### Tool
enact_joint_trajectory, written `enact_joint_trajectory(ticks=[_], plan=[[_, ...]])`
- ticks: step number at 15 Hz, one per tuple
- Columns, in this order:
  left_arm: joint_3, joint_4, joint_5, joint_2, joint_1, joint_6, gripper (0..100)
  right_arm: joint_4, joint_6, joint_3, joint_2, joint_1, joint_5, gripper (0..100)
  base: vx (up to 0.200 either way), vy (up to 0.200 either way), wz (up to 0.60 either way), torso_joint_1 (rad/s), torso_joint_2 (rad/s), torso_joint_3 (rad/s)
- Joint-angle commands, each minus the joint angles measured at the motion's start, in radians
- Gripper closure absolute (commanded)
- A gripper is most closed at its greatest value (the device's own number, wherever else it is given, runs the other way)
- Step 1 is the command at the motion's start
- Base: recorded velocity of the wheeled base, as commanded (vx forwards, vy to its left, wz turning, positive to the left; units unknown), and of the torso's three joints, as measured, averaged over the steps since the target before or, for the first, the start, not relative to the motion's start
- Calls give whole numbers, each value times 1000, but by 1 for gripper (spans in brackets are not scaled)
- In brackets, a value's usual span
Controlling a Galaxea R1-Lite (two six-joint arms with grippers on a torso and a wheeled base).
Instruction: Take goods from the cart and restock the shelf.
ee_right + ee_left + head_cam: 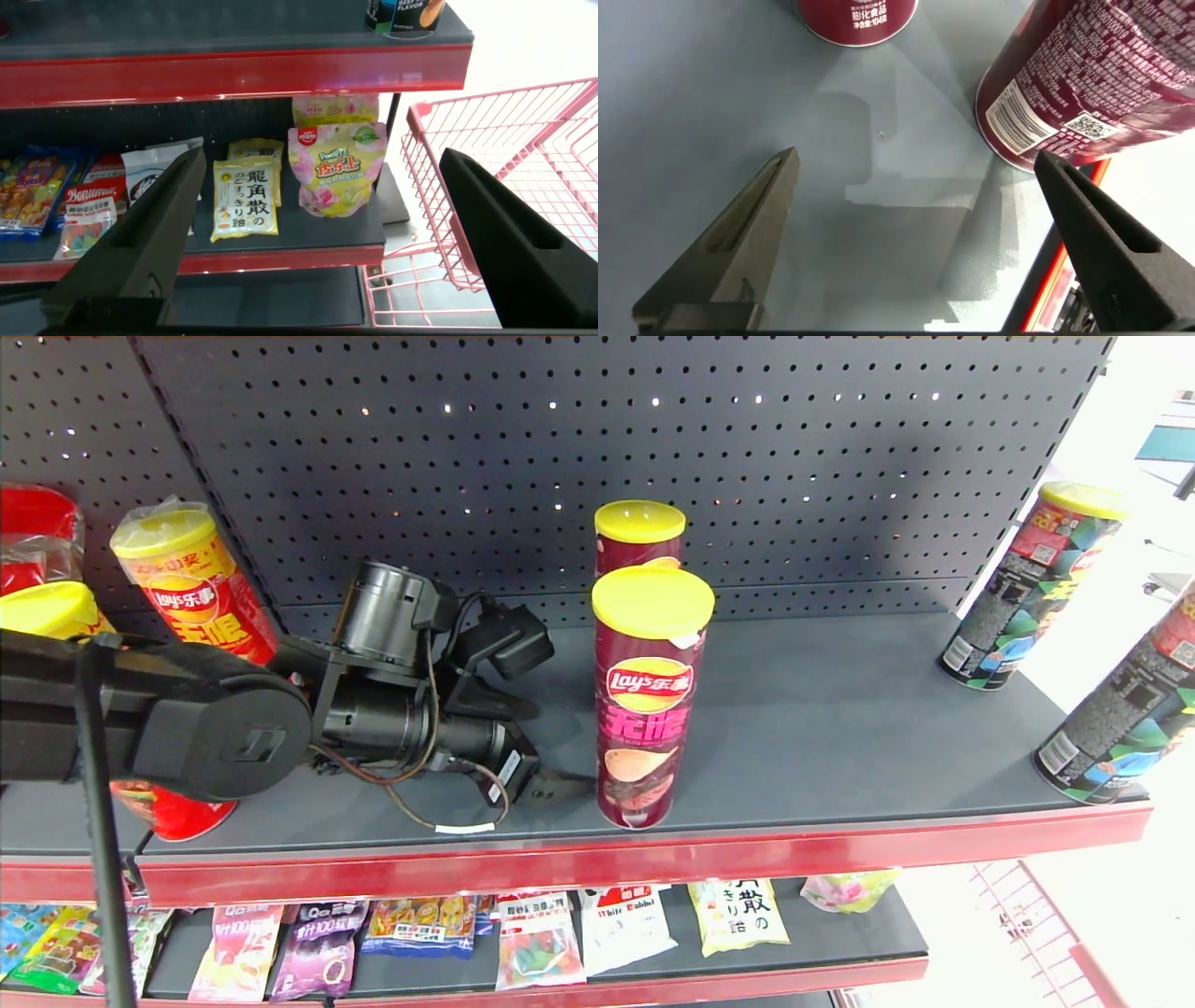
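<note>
Left gripper (917, 157): jaws spread wide, hanging low over the shelf.
Fingers (747, 224): dark and tapered, with grey board showing between them.
Nearer maroon can (1083, 84): standing on its base by the red lip (1052, 261), close to one fingertip; contact can't be told.
Farther maroon can (856, 19): standing deeper in, apart from the first.
Shelf board (710, 84): flat grey.
</note>
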Motion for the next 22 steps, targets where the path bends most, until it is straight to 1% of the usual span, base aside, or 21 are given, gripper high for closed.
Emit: enact_joint_trajectory(ticks=[1,5,10,13,15,16,17,18,19,20,21,22], plan=[[0,-1,0,-2,0,0,0,0,0,0,0,0,1,0,0,0,0,0,0,0],[2,-1,0,-2,-11,0,0,0,0,0,0,0,1,0,0,0,0,0,0,0],[5,-1,0,-3,-11,0,0,0,0,0,0,0,1,0,0,0,0,0,0,0],[14,-1,0,-11,-6,0,0,0,0,0,0,0,1,0,0,0,0,0,0,0],[20,1,0,-48,8,-4,0,0,0,0,0,0,1,0,0,0,0,0,0,0],[65,3,0,-130,23,-20,0,0,0,0,0,0,1,0,0,0,0,0,0,0],[100,3,1,-175,29,-31,0,0,-2,0,0,0,1,0,0,0,0,0,0,0],[195,6,0,-302,49,-50,0,0,0,0,0,0,1,0,0,0,0,0,0,0],[223,7,1,-339,54,-55,0,0,0,0,0,0,1,0,0,0,0,0,0,0],[348,12,4,-514,77,-64,0,0,0,0,0,0,2,0,0,0,0,0,0,0],[428,35,15,-647,95,-70,0,0,0,0,0,0,2,0,0,0,0,0,0,0],[486,76,43,-767,120,-70,0,0,0,0,0,0,2,0,0,0,0,0,0,0]])
